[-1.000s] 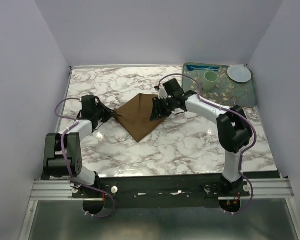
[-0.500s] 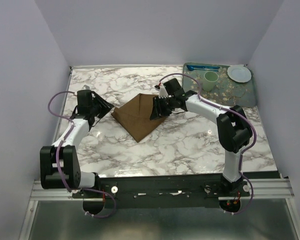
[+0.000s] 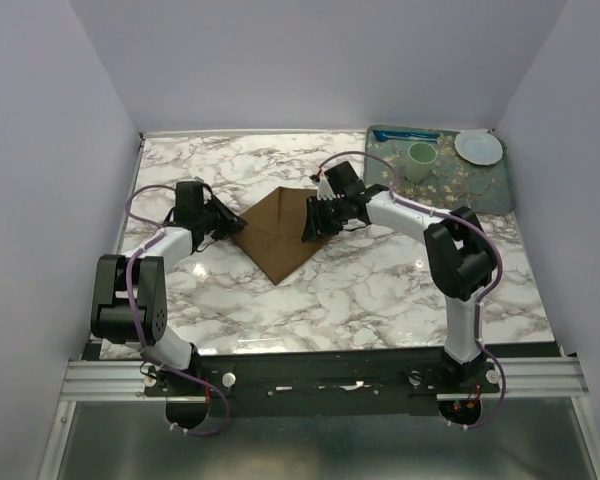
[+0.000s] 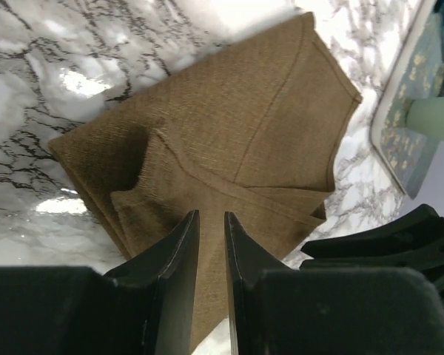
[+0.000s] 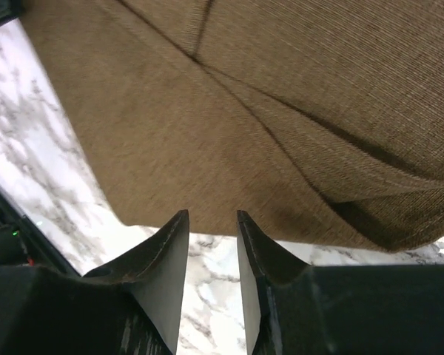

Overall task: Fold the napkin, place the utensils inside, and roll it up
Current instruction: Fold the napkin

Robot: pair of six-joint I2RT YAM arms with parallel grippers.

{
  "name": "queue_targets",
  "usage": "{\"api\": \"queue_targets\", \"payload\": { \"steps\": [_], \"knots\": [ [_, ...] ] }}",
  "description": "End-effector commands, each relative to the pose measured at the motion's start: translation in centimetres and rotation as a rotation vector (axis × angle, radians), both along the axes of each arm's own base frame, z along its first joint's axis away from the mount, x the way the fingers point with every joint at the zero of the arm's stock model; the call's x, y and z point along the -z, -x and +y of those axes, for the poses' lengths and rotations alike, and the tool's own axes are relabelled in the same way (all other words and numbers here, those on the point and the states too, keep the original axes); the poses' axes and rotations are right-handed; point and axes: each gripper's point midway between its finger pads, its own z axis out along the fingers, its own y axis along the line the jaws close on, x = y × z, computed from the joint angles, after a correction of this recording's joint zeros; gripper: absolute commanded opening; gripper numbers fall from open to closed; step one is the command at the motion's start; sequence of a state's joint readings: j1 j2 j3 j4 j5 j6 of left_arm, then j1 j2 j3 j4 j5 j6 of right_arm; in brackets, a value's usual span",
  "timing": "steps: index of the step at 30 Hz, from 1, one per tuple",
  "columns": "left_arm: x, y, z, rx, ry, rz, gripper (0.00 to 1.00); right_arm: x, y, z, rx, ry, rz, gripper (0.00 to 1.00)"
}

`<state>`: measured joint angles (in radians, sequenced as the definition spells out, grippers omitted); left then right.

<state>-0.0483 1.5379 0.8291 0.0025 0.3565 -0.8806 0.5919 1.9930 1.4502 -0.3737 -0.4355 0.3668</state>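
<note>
L gripper [image 3: 228, 224] shut, R gripper [image 3: 311, 227] ajar, both low at napkin [image 3: 278, 238] edges.

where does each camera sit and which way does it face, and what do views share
Top external: fixed above and behind the arms, looking down on the marble table; both arms show, left gripper and right gripper at the napkin.
Left wrist: on the left arm, looking along its own fingers onto the napkin, tray and green cup at right.
Right wrist: on the right arm, looking past its own fingers at the napkin's edge and marble.
Shared: all three show the napkin; top and left wrist also the tray.
</note>
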Motion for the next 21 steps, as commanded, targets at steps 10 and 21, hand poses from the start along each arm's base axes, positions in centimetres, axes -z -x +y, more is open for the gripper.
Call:
{"api": "queue_targets", "payload": {
  "steps": [10,21],
  "knots": [
    [2.1,-0.7,3.0,-0.093,-0.127,0.048,0.28,1.4,-4.1,-2.6,0.028,0.145,-0.148,0.39],
    [0.8,-1.1,2.9,-0.081,-0.127,0.014,0.29,1.3,-7.4,-2.4,0.052,0.113,-0.055,0.78]
  ]
}}
